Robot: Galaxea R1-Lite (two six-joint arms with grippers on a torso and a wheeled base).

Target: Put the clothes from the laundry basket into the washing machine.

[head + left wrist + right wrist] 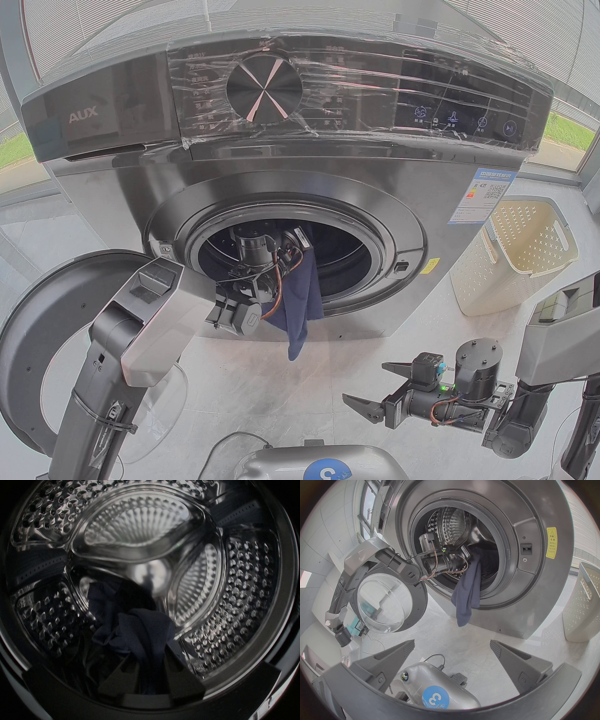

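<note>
Locate the left gripper [152, 656] past the door opening, inside the drum [200, 583]. Read as clamped on the dark blue garment [140, 627], with cloth bunched between the fingers [120, 680]; treat as probable only, given the dim view there.

Trace the garment [301, 300] outward: partly inside the drum, draped over the lower rim of the opening, hanging down the front panel at the centre of the head frame. Note the left arm's wrist and cables [256, 275] across the left part of the opening, in front of the garment.

Locate the right gripper [364, 382] at lower right of the head frame, above the floor [250, 387], well apart from the washing machine [375, 187], jaws spread wide.

Find the door [37, 331] swung open at lower left, partly hidden behind the left arm. Find the laundry basket [519, 250] at right, on the floor just beside the machine.
</note>
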